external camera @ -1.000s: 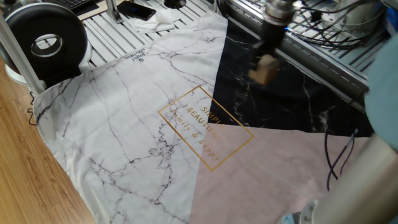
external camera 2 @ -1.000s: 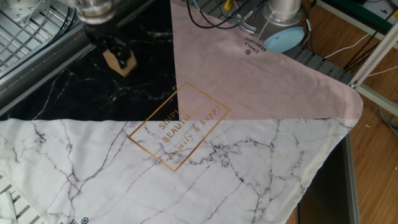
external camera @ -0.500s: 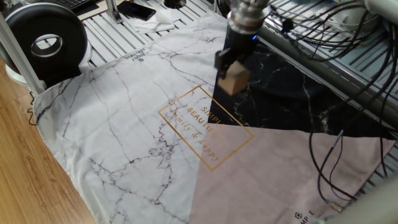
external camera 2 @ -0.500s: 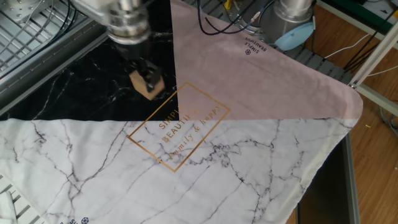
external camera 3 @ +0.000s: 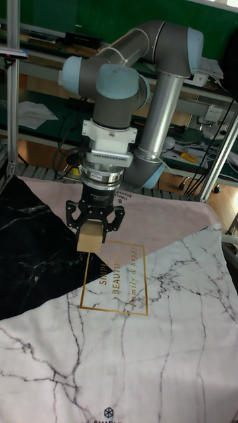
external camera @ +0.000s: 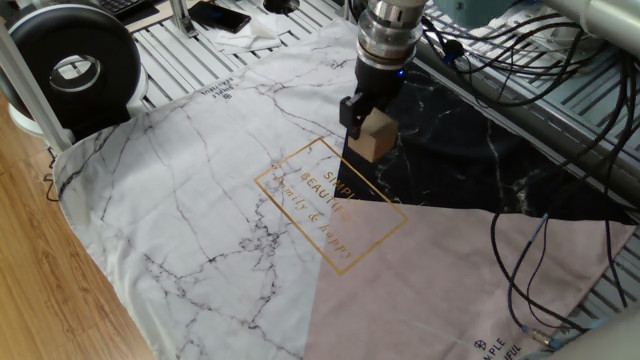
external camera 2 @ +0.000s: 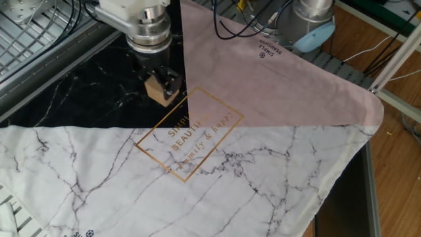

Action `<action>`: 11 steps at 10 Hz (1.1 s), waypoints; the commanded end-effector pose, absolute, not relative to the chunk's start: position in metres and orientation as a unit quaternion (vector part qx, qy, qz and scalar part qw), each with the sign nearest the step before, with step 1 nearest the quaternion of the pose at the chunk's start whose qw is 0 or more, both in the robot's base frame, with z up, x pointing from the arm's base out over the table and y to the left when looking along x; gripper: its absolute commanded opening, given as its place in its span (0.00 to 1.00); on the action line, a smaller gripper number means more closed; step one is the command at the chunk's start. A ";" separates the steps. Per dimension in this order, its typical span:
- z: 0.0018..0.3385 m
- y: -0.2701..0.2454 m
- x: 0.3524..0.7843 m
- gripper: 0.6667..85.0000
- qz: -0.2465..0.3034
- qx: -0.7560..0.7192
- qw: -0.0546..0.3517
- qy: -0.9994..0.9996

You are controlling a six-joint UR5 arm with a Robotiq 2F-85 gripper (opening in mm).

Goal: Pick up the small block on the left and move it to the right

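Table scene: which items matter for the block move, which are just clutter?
Job:
block, held in the gripper
cloth, the surface under it

Clutter:
round black device
phone
cables

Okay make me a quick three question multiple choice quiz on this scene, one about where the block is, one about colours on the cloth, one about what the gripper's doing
1. Where is the small block?
A. Lying on the white marble patch
B. Held in the gripper above the cloth, near the gold-framed lettering
C. Resting on the wooden floor

2. Which colours make up the cloth's patches?
A. White marble, black marble and pink
B. Green, yellow and white
C. Red and blue only

3. What state is the gripper in?
A. Open and empty
B. Out of view
C. Shut on the block

Answers:
1 B, the fingers clasp the tan cube beside the gold frame's corner.
2 A, all three patches meet near the lettering.
3 C, in the other fixed view the block sits between the closed fingers.
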State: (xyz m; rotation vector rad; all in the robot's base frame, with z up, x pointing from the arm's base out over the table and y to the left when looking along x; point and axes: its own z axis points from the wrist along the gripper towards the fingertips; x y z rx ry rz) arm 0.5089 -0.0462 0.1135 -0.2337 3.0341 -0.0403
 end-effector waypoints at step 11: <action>0.117 0.197 0.541 0.00 0.046 -0.002 0.067 0.997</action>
